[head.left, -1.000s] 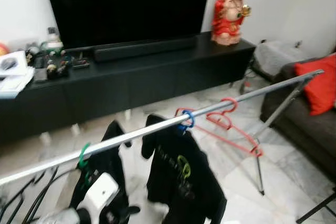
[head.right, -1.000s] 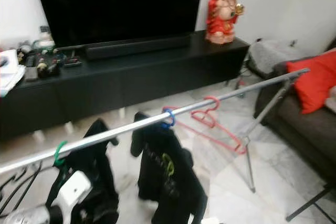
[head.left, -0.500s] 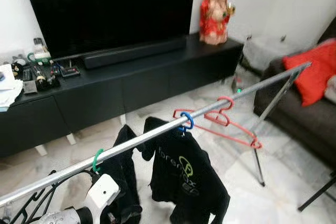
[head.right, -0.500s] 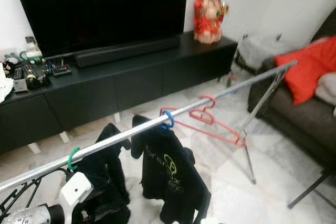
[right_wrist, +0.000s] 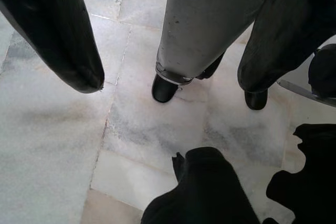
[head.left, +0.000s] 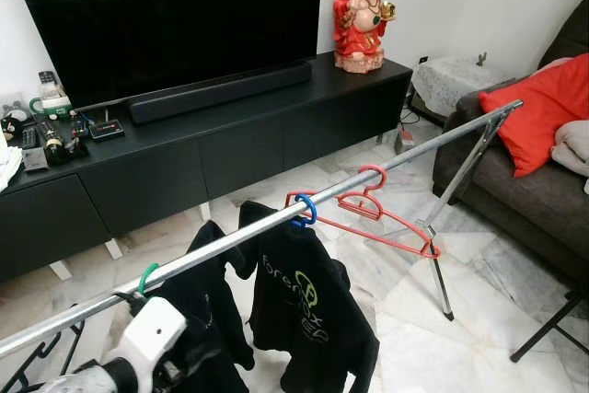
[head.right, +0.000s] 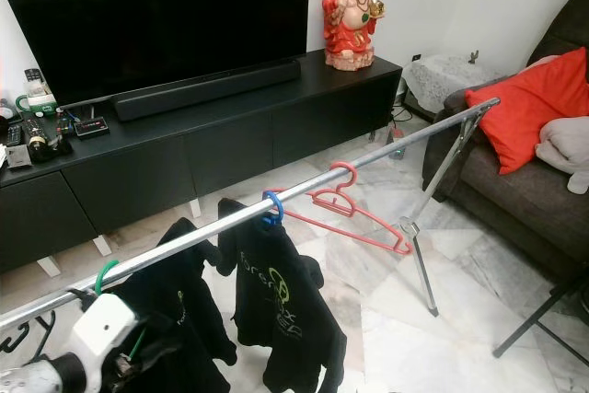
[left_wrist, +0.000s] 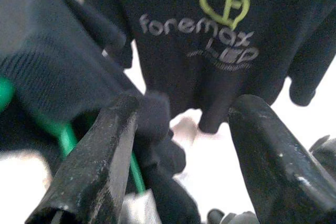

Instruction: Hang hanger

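White marble floor (head.left: 479,319), silver clothes rail (head.left: 276,227) across it; left gripper (left_wrist: 181,145) fingers spread around black shirt on green plastic hanger (head.left: 147,276), apparently hooked; next, withdraw cleanly; right gripper (right_wrist: 170,72) wide, empty.

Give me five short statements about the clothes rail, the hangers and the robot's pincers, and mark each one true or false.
1. Three hangers hook over the metal rail: a green hanger, a blue hanger and a red hanger. True.
2. The red hanger carries a black shirt. False: it hangs bare; the black shirt with the green logo is on the blue hanger.
3. The left pincer is open, close to the dark garment on the green hanger. True.
4. The right pincer grips the rail. False: it is open, pointing down at the marble floor.
5. The red statue stands on the sofa. False: it stands on the black TV cabinet.
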You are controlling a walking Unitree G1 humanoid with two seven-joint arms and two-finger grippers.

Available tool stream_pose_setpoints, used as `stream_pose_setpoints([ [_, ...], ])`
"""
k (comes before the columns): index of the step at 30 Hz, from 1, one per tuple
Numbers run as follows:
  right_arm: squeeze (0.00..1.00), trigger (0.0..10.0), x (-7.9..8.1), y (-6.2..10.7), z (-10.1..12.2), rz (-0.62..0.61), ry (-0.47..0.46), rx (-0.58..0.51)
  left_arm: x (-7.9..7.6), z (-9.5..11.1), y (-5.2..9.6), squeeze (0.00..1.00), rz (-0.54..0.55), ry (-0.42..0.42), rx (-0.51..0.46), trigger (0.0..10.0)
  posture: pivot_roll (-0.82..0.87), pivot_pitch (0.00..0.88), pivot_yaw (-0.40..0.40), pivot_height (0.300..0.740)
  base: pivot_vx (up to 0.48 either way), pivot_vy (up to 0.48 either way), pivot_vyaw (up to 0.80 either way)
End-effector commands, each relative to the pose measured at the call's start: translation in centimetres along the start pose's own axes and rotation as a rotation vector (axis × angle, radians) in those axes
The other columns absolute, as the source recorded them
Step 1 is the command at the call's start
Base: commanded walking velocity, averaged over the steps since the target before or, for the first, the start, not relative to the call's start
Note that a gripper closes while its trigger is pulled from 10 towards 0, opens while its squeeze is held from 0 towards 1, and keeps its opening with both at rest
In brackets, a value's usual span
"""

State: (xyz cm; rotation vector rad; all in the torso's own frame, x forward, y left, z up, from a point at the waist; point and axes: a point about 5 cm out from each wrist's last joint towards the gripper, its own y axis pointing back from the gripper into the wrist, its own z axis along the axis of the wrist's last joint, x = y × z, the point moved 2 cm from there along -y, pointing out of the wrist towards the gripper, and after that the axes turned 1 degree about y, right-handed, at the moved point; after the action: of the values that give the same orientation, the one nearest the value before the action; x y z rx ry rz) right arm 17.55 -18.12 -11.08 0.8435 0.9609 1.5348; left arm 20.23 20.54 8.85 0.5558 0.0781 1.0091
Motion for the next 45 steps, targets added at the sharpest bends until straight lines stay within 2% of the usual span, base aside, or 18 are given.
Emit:
stream_pose_setpoints([
  [1,0.00,10.0,-0.1,0.0,0.2,-0.004,0.016,-0.002,0.7,0.0,0.6,0.00,0.042,-0.027,0.003,10.0,0.20,0.000,-0.016,0.740,0.000,0.000,0.00],
  [5,0.00,10.0,-0.2,0.0,0.2,-0.004,0.023,-0.002,0.4,-0.9,1.4,0.00,0.065,-0.005,0.026,10.0,0.19,0.000,-0.015,0.740,0.000,0.000,0.00],
  [10,0.00,10.0,-0.2,0.0,0.2,-0.009,0.029,-0.002,0.9,-1.3,2.0,0.00,0.173,0.009,0.020,10.0,0.20,0.000,-0.018,0.740,0.000,0.000,0.00],
  [19,0.00,10.0,-0.2,0.0,0.1,-0.010,0.034,0.001,2.5,-0.6,1.5,0.00,0.345,0.033,-0.077,10.0,0.19,0.000,-0.013,0.740,0.000,0.000,0.00],
  [23,0.00,10.0,-0.2,0.0,0.1,-0.011,0.039,0.003,2.5,-0.4,1.7,0.00,0.357,0.050,-0.101,10.0,0.20,0.000,-0.016,0.740,0.000,0.000,0.00],
  [28,0.00,10.0,-0.2,0.0,0.0,-0.008,0.040,0.003,2.4,-0.6,1.7,0.00,0.359,0.039,-0.086,10.0,0.20,0.000,-0.013,0.740,0.000,0.000,0.00],
  [38,0.00,10.0,0.1,0.0,-0.1,-0.005,0.029,0.005,2.1,-1.1,0.4,0.00,0.302,-0.026,-0.027,10.0,0.19,0.000,0.002,0.740,0.000,0.000,0.00],
  [45,0.00,10.0,0.3,-0.1,-0.1,-0.001,0.022,0.005,2.7,-0.4,-0.5,0.00,0.313,-0.061,-0.038,10.0,0.19,0.000,0.014,0.740,0.000,0.000,0.00],
])
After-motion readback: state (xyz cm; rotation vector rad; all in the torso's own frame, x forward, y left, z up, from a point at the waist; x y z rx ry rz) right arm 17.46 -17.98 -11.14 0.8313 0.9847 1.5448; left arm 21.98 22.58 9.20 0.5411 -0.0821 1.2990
